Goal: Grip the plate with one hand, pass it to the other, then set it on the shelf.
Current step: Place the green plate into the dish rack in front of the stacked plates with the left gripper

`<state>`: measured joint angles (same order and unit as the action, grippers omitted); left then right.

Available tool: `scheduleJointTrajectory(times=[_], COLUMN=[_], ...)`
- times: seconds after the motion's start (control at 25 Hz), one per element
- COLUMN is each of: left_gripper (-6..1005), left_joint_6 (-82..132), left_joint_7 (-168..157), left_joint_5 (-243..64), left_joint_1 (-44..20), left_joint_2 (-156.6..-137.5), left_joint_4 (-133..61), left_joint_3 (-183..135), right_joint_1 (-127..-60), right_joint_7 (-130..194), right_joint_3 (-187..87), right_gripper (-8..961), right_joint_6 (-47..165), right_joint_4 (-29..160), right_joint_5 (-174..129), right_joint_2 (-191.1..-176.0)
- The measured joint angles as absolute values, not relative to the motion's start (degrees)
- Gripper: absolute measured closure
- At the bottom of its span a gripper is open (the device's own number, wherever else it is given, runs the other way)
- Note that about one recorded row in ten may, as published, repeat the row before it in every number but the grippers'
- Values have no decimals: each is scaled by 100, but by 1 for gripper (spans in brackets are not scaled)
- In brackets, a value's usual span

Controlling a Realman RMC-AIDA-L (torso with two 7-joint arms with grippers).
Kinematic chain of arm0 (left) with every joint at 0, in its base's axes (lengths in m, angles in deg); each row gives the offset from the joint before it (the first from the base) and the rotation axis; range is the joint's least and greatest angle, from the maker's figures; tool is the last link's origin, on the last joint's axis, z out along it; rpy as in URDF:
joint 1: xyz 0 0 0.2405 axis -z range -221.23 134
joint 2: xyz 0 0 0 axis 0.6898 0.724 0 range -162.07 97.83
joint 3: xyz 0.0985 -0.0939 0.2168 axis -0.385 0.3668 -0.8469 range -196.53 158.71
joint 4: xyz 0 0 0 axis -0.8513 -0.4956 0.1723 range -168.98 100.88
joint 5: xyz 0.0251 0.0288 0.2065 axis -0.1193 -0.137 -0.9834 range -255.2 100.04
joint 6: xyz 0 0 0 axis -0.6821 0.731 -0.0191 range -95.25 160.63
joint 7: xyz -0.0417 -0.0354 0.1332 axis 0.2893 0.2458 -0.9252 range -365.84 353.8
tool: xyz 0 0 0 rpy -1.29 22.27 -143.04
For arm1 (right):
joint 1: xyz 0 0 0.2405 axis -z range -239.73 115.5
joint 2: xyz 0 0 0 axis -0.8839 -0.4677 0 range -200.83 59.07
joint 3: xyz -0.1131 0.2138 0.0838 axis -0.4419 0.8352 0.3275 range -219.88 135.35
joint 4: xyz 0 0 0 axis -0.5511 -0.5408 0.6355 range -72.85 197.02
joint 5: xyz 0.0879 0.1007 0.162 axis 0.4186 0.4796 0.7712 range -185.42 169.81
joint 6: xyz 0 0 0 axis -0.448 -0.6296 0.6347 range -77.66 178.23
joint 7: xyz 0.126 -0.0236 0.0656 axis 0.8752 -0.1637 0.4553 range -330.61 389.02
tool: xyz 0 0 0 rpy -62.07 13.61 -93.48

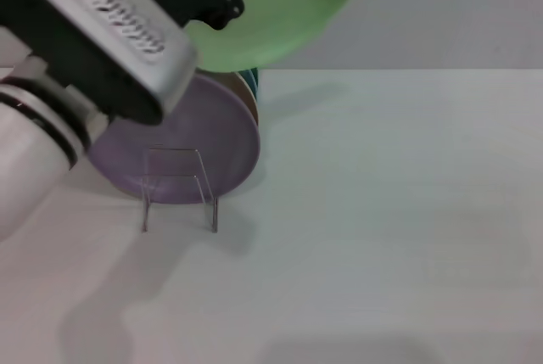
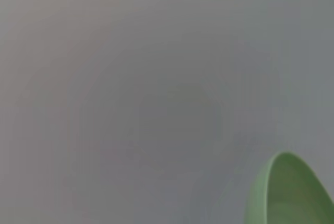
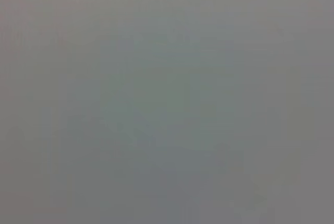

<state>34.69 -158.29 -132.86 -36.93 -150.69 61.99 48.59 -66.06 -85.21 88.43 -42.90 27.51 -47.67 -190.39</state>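
The pale green plate (image 1: 280,8) hangs in the air at the top of the head view, above and behind the shelf. My left gripper (image 1: 222,3), black and partly hidden by its own arm, is shut on the plate's left edge. A piece of the plate's rim (image 2: 292,195) also shows in the left wrist view. The shelf (image 1: 180,187), a small clear wire rack, stands on the white table at the left, below the plate. My right gripper is out of view; the right wrist view holds only flat grey.
A lilac plate (image 1: 182,139) stands on edge just behind the wire rack. Edges of a tan plate (image 1: 248,97) and a dark teal one (image 1: 254,82) show behind it. My left arm (image 1: 93,33) fills the upper left. White table (image 1: 390,211) stretches to the right.
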Motion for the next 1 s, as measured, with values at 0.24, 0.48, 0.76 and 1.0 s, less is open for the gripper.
scheduleJointTrajectory(times=[0.24,0.48,0.76,1.0], left_gripper=[919,920,920,921], left_joint_6=[2019,289,-275,-268], left_joint_7=[-15682,-13951,-10971,-7386], left_joint_5=[-15292,-17987,-20035,-21236], left_joint_1=[-3402,-3048,-3217,-3539], left_joint_2=[-15118,-15096,-15016,-14778], left_joint_4=[6133,5551,5505,5679], left_joint_3=[4310,3592,3184,3231], right_joint_1=[-6661,-6680,-6680,-6725], right_joint_7=[-8399,-8310,-8251,-8244], right_joint_3=[8835,8837,8841,8842], right_gripper=[360,359,358,357], right_joint_6=[-4279,-4272,-4281,-4261], right_joint_4=[2751,2755,2747,2758], right_joint_5=[-4864,-4930,-4941,-4952], right_joint_2=[-19023,-19023,-19023,-19024])
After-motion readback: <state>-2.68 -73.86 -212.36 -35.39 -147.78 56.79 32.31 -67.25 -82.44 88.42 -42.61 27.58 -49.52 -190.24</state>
